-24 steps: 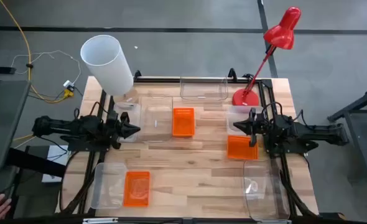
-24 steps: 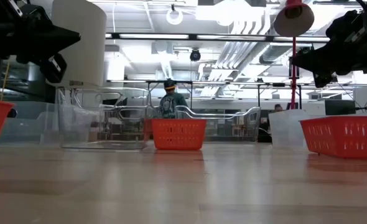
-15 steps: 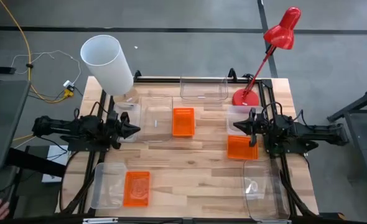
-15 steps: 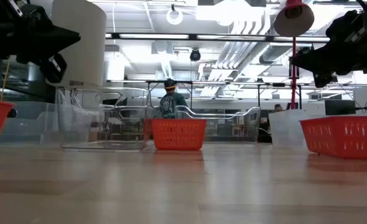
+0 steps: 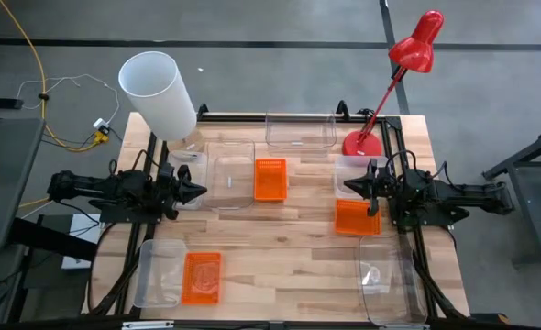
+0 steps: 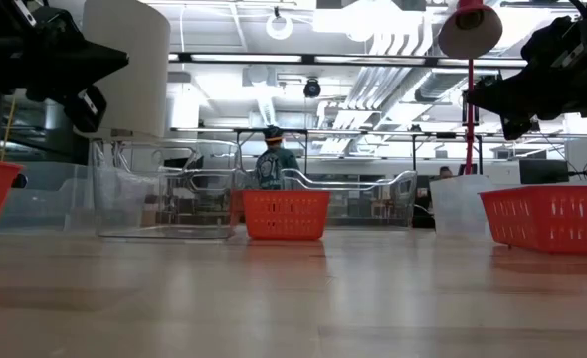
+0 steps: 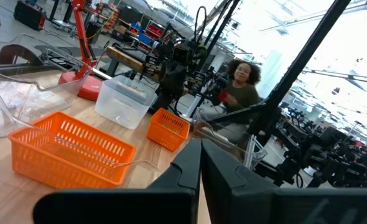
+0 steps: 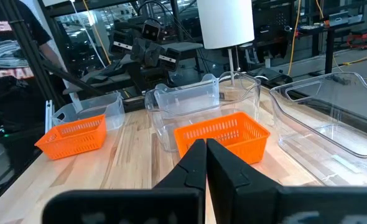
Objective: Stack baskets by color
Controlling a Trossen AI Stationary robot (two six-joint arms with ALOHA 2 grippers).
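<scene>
Three orange mesh baskets rest on their bottoms on the wooden table: one at the middle (image 5: 270, 179), one at the right (image 5: 356, 217), one near left (image 5: 202, 277). Clear bins stand beside the middle basket (image 5: 229, 174), at the far edge (image 5: 301, 130), near left (image 5: 159, 273) and near right (image 5: 390, 280). My left gripper (image 5: 200, 192) hovers shut above the table's left side, pointing right. My right gripper (image 5: 348, 184) hovers shut at the right, pointing left, just beyond the right basket. In the low view both grippers (image 6: 124, 60) (image 6: 470, 94) hang well above the table.
A white cylindrical lampshade (image 5: 158, 94) stands at the far left corner and a red desk lamp (image 5: 380, 101) at the far right. Small clear tubs sit under each gripper's side (image 5: 186, 170) (image 5: 351, 168). Bare wood lies between the baskets (image 5: 289, 247). A person (image 7: 242, 87) sits beyond the table.
Both arms have kept still. A person's hand that showed off the table at the near left has drawn out of the high view.
</scene>
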